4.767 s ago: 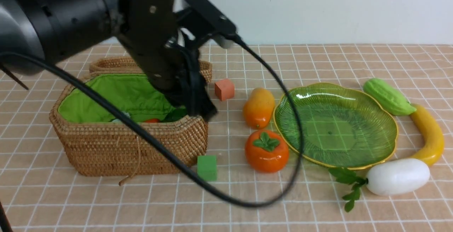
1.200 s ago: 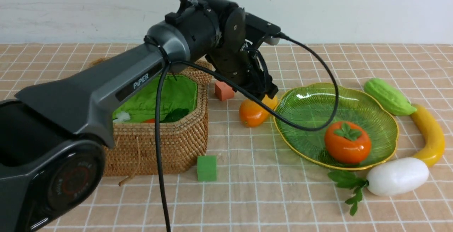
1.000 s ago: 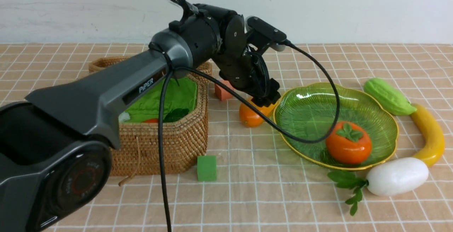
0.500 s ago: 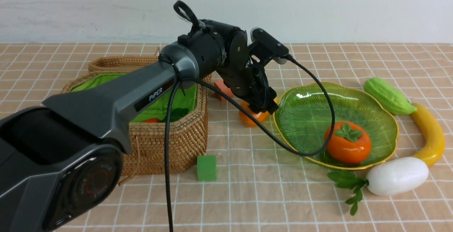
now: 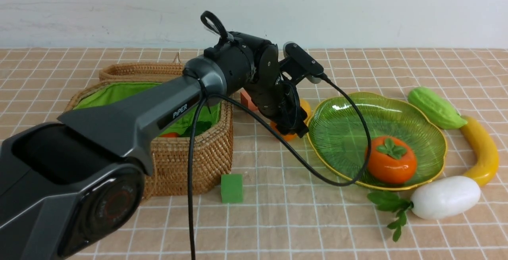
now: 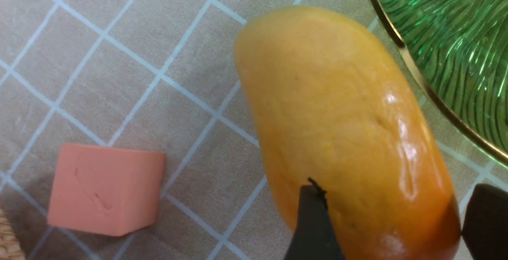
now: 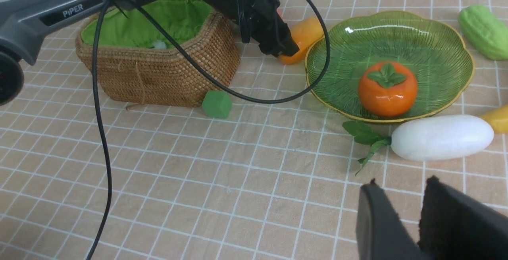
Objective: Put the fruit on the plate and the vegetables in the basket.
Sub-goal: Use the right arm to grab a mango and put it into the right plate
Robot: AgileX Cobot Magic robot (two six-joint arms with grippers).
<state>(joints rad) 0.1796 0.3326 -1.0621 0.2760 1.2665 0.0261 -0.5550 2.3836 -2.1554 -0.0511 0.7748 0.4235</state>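
One glossy, likely light, slippery mango (image 6: 341, 125) at the plate's (image 5: 397, 109) nine o'clock; left end effector (image 6: 397, 190) straddles its short width, clamping unconfirmed.

A small green foam cube (image 5: 231, 188) sits on the surface (image 5: 301, 228), a tan cloth with a white grid, toward the near edge and left of centre. A salmon-orange foam cube (image 6: 105, 190) lies farther from that edge. A white wall (image 5: 377, 6) rises behind the far edge.
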